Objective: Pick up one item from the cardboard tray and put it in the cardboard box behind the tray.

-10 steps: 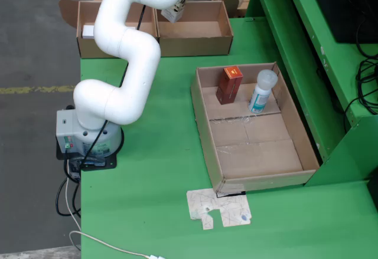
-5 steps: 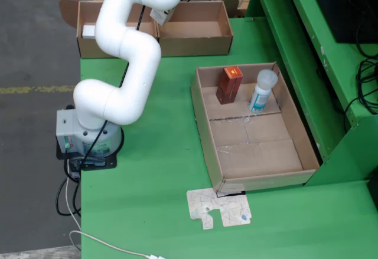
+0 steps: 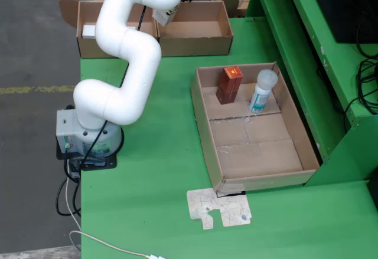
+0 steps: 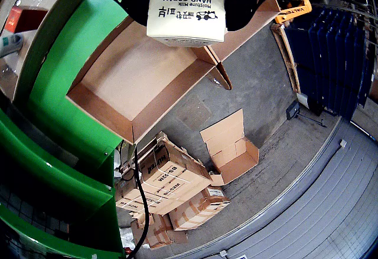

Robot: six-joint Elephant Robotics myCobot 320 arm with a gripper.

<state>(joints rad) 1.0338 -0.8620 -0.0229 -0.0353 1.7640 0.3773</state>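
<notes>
My gripper (image 4: 186, 2) is shut on a white hand cream carton (image 4: 186, 12), with a black finger on each side of it. In the fixed view the carton (image 3: 164, 16) hangs under the arm's wrist, over the left edge of the right-hand cardboard box (image 3: 198, 30) at the back of the table. The wrist view shows that open box (image 4: 133, 79) below the carton. The cardboard tray (image 3: 260, 158) holds an upright red box (image 3: 228, 84) and a white bottle (image 3: 261, 91) at its far end.
A second open cardboard box (image 3: 94, 32) with a white item (image 3: 88, 31) inside sits left of the first. A flat paper cutout (image 3: 220, 207) lies before the tray. A green shelf frame (image 3: 307, 46) borders the table on the right. Cartons (image 4: 171, 182) are stacked on the floor.
The held carton has shifted left from over the right box's middle towards the wall between the two boxes, then crept slightly back right. The tray's contents have not moved.
</notes>
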